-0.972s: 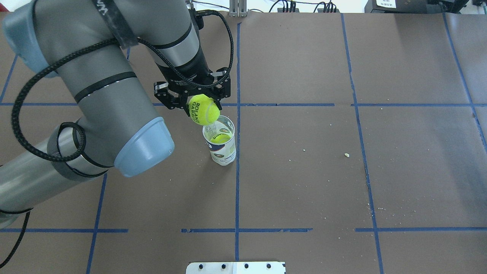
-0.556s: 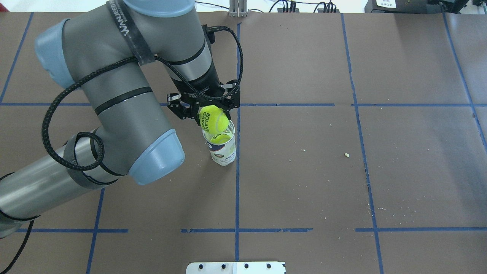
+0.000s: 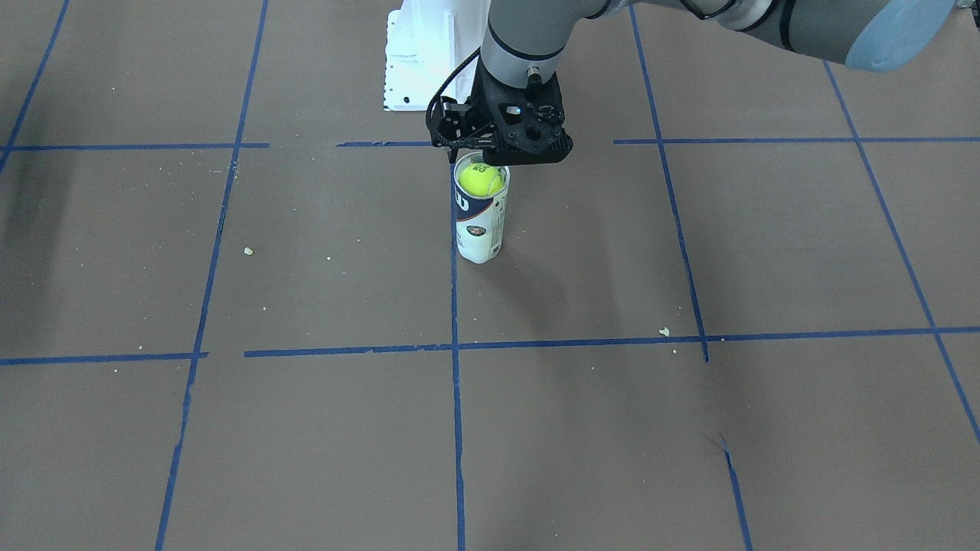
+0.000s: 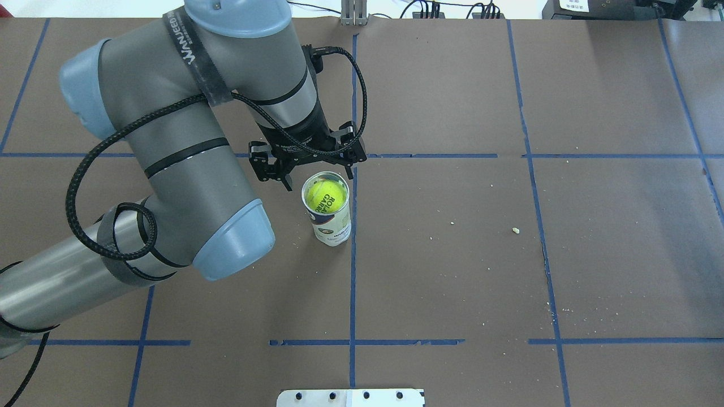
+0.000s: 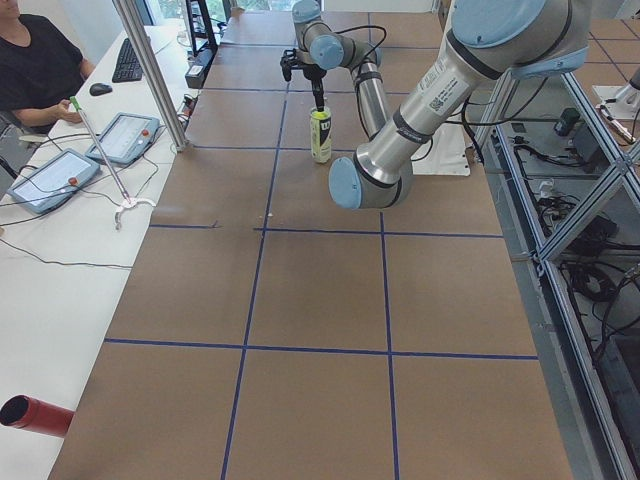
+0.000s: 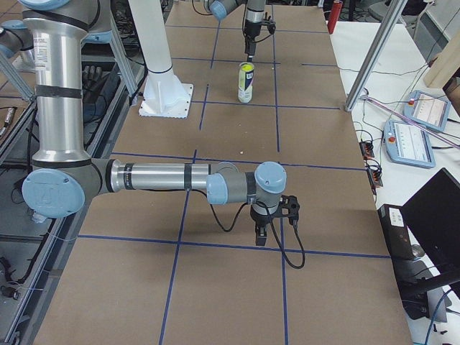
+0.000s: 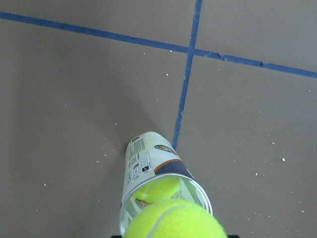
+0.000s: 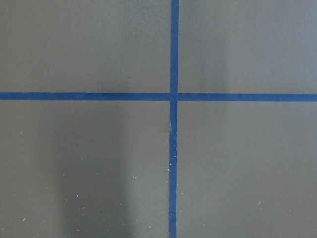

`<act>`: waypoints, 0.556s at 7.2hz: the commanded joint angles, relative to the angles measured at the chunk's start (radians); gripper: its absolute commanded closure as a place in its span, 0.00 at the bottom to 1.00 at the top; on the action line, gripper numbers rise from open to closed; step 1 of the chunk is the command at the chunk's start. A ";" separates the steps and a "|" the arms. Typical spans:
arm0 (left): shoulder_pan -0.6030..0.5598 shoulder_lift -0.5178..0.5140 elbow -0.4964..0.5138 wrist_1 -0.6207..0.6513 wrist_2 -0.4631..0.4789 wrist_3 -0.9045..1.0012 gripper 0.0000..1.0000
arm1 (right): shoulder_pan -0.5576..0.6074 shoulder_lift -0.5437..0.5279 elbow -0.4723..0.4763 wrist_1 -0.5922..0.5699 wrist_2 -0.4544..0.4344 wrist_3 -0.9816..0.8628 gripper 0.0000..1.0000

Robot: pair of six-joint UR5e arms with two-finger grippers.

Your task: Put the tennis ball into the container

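Observation:
The tennis ball (image 4: 326, 195), bright yellow-green with dark lettering, sits inside the mouth of the container (image 4: 332, 229), free of the fingers. The container is an upright clear tube with a navy and white label, standing beside a blue tape line. In the left wrist view the tennis ball (image 7: 176, 220) fills the bottom edge, and a second ball (image 7: 161, 191) shows lower in the container (image 7: 148, 158). My left gripper (image 4: 317, 175) hangs just above the rim, open, with its fingers on either side. My right gripper (image 6: 273, 219) shows only in the exterior right view, far from the tube; open or shut, I cannot tell.
The table is brown paper with a blue tape grid and scattered crumbs (image 4: 515, 230). The white robot base plate (image 4: 350, 397) lies at the near edge. Operators' tablets and cables (image 5: 60, 170) sit on a side table.
The left arm carried the ball over the tube, the fingers let go, and the ball dropped into the tube's mouth.

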 commanded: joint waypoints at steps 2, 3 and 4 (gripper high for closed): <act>-0.007 0.068 -0.122 -0.001 0.004 0.004 0.00 | 0.000 0.000 0.000 0.000 0.000 0.000 0.00; -0.045 0.078 -0.130 -0.001 0.040 0.028 0.00 | 0.000 0.000 0.000 0.000 0.000 0.000 0.00; -0.132 0.116 -0.129 -0.001 0.057 0.180 0.00 | 0.000 0.000 0.000 0.000 0.000 0.000 0.00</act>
